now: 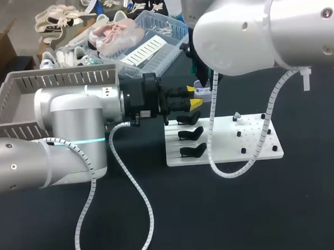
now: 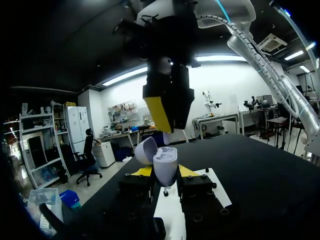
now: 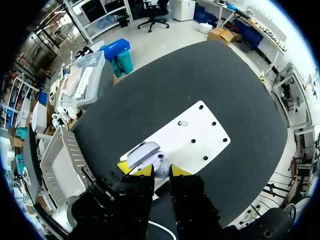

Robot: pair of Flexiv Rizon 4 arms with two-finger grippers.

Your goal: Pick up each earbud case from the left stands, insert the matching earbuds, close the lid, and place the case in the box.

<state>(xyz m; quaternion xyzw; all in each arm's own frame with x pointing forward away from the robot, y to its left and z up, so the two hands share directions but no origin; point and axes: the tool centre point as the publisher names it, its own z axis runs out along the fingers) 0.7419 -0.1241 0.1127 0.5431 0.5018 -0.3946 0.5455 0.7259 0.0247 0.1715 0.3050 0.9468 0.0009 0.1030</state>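
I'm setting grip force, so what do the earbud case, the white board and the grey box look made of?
Earbud case: pale lilac, smooth with a soft sheen, so probably hard plastic.
White board: flat, even white and matte. It could be plastic or painted sheet; I cannot tell which.
Grey box: matte grey with slotted, moulded-looking walls, so likely plastic.

A robotics lab is indicated. A black counter (image 1: 244, 210) is flanked by two robot arms, the left arm (image 1: 72, 124) and the right arm (image 1: 251, 25), trailed by spiral-wrapped cables (image 1: 134, 188). A white pegged fixture board (image 1: 252, 146) with black stands (image 1: 191, 135) is laid on it, beside a slotted grey box (image 1: 19, 88).
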